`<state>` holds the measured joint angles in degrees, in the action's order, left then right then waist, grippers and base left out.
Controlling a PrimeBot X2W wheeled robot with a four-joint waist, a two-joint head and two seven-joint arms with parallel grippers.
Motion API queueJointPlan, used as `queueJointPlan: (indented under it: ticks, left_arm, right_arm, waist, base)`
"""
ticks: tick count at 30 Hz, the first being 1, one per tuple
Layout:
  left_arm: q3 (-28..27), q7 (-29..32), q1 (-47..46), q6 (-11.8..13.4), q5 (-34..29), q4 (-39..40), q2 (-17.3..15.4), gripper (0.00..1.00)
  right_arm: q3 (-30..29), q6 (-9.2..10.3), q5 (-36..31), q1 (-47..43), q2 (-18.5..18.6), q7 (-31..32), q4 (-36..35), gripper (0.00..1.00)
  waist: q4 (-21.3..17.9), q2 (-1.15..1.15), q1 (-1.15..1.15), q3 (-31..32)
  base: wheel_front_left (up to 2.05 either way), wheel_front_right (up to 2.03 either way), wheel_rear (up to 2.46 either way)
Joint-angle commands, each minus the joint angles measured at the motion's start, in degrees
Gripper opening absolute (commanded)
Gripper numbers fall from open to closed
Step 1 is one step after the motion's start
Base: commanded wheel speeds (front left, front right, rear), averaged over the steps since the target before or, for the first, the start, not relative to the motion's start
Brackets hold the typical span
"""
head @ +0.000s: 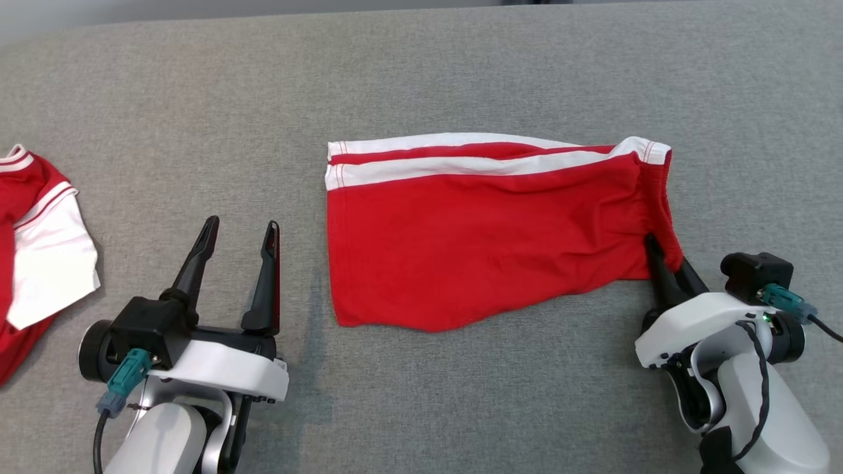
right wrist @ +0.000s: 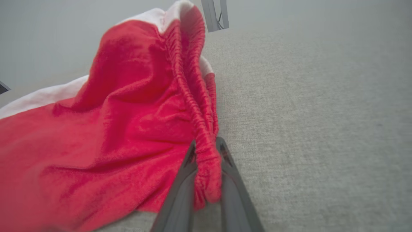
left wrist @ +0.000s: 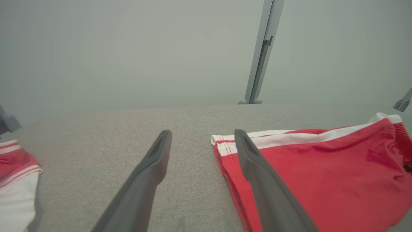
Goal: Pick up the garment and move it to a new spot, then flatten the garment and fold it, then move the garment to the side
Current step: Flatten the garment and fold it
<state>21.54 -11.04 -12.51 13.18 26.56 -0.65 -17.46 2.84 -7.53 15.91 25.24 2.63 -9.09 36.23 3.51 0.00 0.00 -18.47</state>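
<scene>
1. Head view: the grey fabric-covered bench (head: pixel 461 72) has its far edge along the top of the view. There is bare cloth beyond, in front of and to the right of the red fabric shorts with two white side stripes (head: pixel 487 243), which lie spread near the middle.
2. A red-and-white fabric shirt (head: pixel 39 243) lies at the left border of the view, well apart from the shorts.
3. The right end effector (head: pixel 665 258) is at the shorts' near right corner. Its two dark fingers are clamped on the gathered elastic waistband (right wrist: pixel 199 129), and the right wrist view shows the bunched band pinched between them.
4. The left end effector (head: pixel 242 225) is over bare bench between the shirt and the shorts. Its fingers are spread apart, near the shorts' left hem but not touching it.
</scene>
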Motion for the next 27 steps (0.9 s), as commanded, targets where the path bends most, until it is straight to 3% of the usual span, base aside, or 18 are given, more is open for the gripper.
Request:
queueJointPlan:
  ticks: [1,13,27]
  left_arm:
    - [0.00,0.27,-0.97,0.26,-0.48,0.32,-0.51,1.00]
    - [0.61,1.59,0.40,1.12,-0.87,2.08,-1.42,1.00]
    - [1.83,1.85,-0.34,1.05,-0.43,2.59,-0.83,1.00]
  right_arm:
    - [-0.23,0.08,0.74,-0.94,0.58,-0.74,0.25,0.00]
    - [-3.69,0.08,5.53,-5.08,1.41,-0.23,-3.55,0.00]
    - [12.56,0.06,5.56,-2.91,0.45,11.20,-24.30,0.00]
  waist:
    - [-0.66,0.00,0.00,0.22]
    - [-3.66,0.00,0.00,1.32]
    - [-2.11,0.00,0.00,1.82]
  base:
    - [0.00,0.00,0.00]
    - [0.00,0.00,0.00]
    - [0.00,0.00,0.00]
